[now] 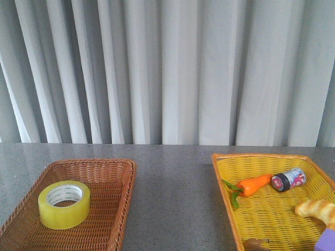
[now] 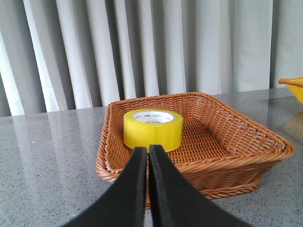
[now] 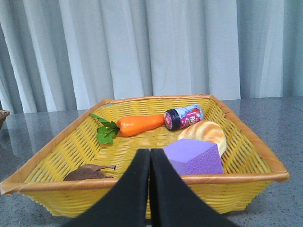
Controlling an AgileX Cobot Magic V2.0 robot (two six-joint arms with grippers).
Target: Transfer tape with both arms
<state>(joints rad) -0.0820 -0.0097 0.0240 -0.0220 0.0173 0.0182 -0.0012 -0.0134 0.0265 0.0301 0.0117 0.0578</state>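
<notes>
Tape core reads "deli", lying in brown basket

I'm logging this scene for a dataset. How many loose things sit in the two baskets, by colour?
Yellow: 1, the tape
Orange: 1, the carrot
Black-lidded: 1, the jar
Golden: 1, the bread
Purple: 1, the block
Brown: 1, the item with a stem
Total: 6

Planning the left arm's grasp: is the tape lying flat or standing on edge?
Flat. The tape rests in the brown basket with its core hole facing up.
</notes>
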